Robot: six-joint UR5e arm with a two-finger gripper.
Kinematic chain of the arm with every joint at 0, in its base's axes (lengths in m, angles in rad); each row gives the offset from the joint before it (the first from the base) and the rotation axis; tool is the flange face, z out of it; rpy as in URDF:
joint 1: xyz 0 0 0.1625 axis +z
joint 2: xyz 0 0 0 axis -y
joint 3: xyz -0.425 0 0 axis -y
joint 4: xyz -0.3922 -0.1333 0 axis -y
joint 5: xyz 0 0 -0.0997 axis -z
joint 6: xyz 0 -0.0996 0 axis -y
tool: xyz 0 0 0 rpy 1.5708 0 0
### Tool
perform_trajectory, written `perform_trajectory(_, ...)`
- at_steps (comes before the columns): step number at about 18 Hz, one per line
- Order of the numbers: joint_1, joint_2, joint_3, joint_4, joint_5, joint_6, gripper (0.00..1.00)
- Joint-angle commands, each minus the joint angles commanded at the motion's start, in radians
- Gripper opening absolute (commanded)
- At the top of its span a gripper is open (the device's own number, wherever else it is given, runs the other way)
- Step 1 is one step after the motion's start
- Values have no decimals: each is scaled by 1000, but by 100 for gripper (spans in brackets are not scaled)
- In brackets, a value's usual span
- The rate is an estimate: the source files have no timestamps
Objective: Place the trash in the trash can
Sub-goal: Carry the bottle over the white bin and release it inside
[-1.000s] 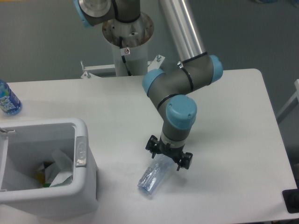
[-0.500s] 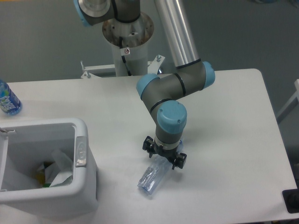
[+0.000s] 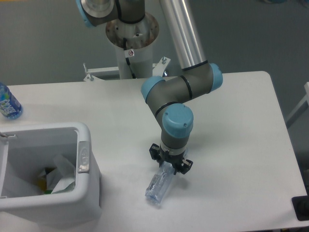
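The crushed clear plastic bottle [image 3: 158, 187] lay on the white table [image 3: 241, 145] near its front edge, slanting down and to the left, its upper end caught between the fingers of the gripper [image 3: 170, 164]. The jaws stood drawn in against the bottle's sides, clamped on it. To the left, at the table's near corner, sat the white trash can [image 3: 89, 193] with a grey handle strip on its rim; crumpled white paper [image 3: 62, 176] lay inside. Farther back, the grey forearm with blue joint caps [image 3: 177, 121] bent straight down over the bottle. At the far left edge stood an upright bottle with blue label [image 3: 7, 102]. Behind the table rose the arm's pedestal [image 3: 133, 48] against grey floor.
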Motion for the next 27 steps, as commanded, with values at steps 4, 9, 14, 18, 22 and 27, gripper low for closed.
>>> perform_trajectory(4,32,83,40,12,-61,-12,51)
perform_trajectory(9,74,163,223,44,-346,-309,51)
perform_trajectory(14,20,170,408,57,-382,-590,51)
perform_trajectory(18,-61,218,413,63,-382,-673,51)
perform_trajectory(22,-201,241,390,61,-374,-761,51)
perform_trajectory(27,-313,241,368,61,-376,-782,55)
